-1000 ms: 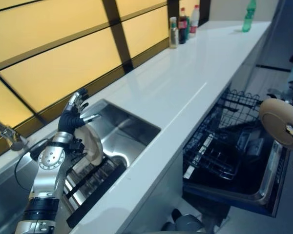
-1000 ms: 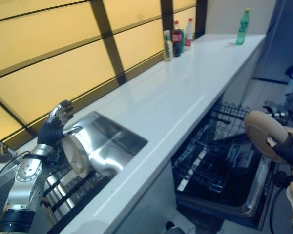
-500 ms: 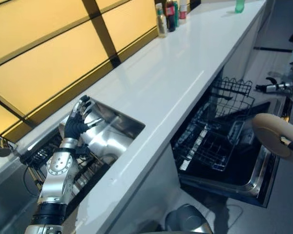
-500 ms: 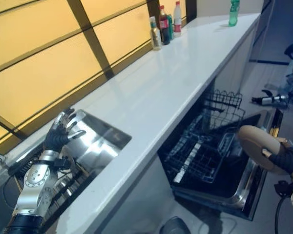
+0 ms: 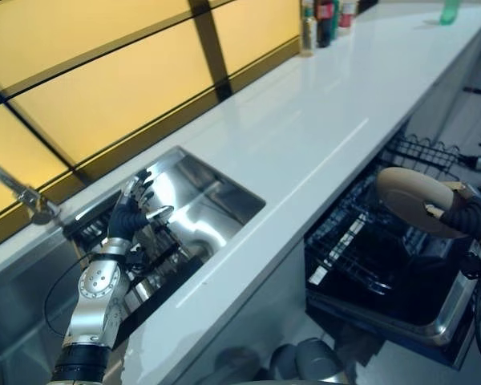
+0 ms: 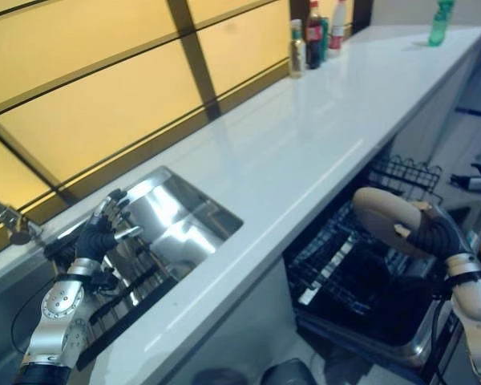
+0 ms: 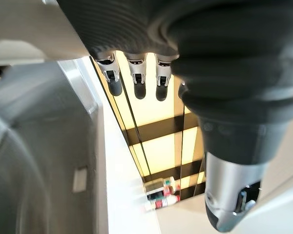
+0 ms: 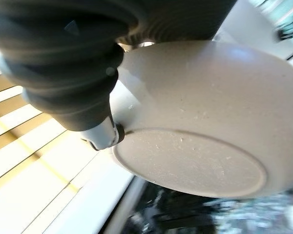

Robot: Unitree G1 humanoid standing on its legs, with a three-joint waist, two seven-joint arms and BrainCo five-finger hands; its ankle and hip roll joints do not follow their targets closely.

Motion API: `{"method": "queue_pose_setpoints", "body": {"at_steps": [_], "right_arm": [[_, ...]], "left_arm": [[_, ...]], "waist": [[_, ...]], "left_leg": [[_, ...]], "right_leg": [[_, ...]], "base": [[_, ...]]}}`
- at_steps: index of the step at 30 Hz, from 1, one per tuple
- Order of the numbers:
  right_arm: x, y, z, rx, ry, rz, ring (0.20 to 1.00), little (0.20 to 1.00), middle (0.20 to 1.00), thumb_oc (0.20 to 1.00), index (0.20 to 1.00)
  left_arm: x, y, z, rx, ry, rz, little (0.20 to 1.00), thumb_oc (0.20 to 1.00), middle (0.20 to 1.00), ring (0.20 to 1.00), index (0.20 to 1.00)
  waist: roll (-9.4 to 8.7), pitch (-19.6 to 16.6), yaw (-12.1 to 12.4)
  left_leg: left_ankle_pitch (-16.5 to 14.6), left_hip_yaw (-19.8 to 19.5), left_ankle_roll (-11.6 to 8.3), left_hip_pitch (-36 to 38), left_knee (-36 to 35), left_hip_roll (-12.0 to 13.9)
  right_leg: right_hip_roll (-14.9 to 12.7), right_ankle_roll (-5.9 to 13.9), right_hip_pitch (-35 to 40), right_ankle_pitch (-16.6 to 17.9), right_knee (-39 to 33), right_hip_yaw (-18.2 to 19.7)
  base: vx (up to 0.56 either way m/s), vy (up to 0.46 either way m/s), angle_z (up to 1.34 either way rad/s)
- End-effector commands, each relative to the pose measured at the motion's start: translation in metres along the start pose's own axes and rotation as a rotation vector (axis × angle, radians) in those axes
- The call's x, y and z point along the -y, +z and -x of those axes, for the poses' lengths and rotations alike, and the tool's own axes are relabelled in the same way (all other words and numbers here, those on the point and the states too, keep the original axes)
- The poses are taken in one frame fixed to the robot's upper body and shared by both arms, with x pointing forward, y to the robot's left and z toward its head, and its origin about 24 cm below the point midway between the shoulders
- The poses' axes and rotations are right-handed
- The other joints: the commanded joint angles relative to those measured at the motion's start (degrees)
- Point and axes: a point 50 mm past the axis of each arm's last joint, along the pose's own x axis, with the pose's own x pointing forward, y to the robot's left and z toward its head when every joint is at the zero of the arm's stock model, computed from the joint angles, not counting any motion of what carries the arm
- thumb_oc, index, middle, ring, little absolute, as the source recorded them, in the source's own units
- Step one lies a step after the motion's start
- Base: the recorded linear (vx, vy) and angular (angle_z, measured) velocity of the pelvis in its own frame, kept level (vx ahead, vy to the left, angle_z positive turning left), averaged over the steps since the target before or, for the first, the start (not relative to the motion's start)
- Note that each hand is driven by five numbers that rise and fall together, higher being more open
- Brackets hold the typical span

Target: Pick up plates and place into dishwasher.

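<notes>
I've got one beige plate [image 5: 413, 199] pinched in my right robot hand [image 5: 467, 216] above the open dishwasher [image 6: 361, 281] rack — not yet placed — while my left robot hand [image 5: 133, 210] hovers spread over the sink [image 5: 216, 196].

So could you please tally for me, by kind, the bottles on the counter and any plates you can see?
Bottles by the window: 4, clustered at the counter's far end
Green bottle: 1, standing apart at the far end
Plates: 1, a beige plate held in the right hand above the open dishwasher
Total: 6
</notes>
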Motion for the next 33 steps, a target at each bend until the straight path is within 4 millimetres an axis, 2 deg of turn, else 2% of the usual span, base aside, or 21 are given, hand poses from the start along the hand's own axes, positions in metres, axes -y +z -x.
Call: {"method": "queue_pose_setpoints", "body": {"at_steps": [1,11,15,16,24,33], "right_arm": [[-0.001,0.019,-0.013,0.067,-0.026,-0.059,0.2,0.2,0.2,0.2,0.2],[-0.044,-0.011,0.0,-0.116,0.002,-0.179,0.2,0.2,0.2,0.2,0.2],[-0.053,-0.025,0.011,-0.196,-0.002,-0.217,0.2,0.2,0.2,0.2,0.2],[-0.054,-0.029,0.013,-0.213,-0.007,-0.227,0.2,0.2,0.2,0.2,0.2],[-0.049,-0.041,0.025,-0.254,-0.026,-0.245,0.2,0.2,0.2,0.2,0.2],[-0.034,-0.041,0.025,-0.248,-0.043,-0.237,0.2,0.2,0.2,0.2,0.2]], "left_arm": [[-0.013,0.01,0.003,0.015,-0.025,-0.075,1.0,1.0,1.0,1.0,1.0],[-0.026,0.018,0.008,-0.024,-0.071,-0.143,1.0,1.0,1.0,1.0,1.0],[-0.033,0.025,0.011,-0.021,-0.086,-0.173,1.0,1.0,1.0,1.0,1.0],[-0.033,0.027,0.011,-0.02,-0.088,-0.177,1.0,1.0,1.0,1.0,1.0],[-0.037,0.03,0.017,-0.03,-0.098,-0.188,1.0,1.0,1.0,1.0,1.0],[-0.04,0.032,0.021,-0.02,-0.082,-0.198,1.0,1.0,1.0,1.0,1.0]], "waist": [[-5.89,-3.46,2.18],[-7.38,-1.55,5.29],[-7.3,-0.39,5.66],[-6.56,-0.15,5.6],[-5.0,1.45,5.53],[-3.23,3.21,5.99]], "left_leg": [[-5.41,-1.45,5.5,-6.01,10.9,-0.75],[-5.19,-2.46,5.72,-8.22,14.92,1.37],[-5.29,-2.46,5.85,-10.83,17.93,2.71],[-6.51,-3.18,5.74,-11.0,18.48,2.99],[-6.03,-3.49,5.71,-14.75,21.79,3.47],[-4.62,-4.02,4.96,-19.47,24.32,3.99]], "right_leg": [[-3.0,6.6,3.58,8.2,-14.07,0.66],[-3.63,7.1,5.24,8.83,-13.88,-1.83],[-3.66,7.1,4.69,8.58,-12.8,-2.47],[-3.45,7.46,4.84,7.41,-12.19,-2.81],[-3.19,7.21,3.64,7.14,-10.85,-2.56],[-3.2,6.43,1.94,6.65,-9.43,-3.0]], "base": [[0.13,-0.072,0.19],[0.07,-0.098,0.13],[0.02,-0.105,0.1],[0.04,-0.047,0.04],[0.01,-0.06,0.03],[-0.02,-0.056,-0.01]]}}
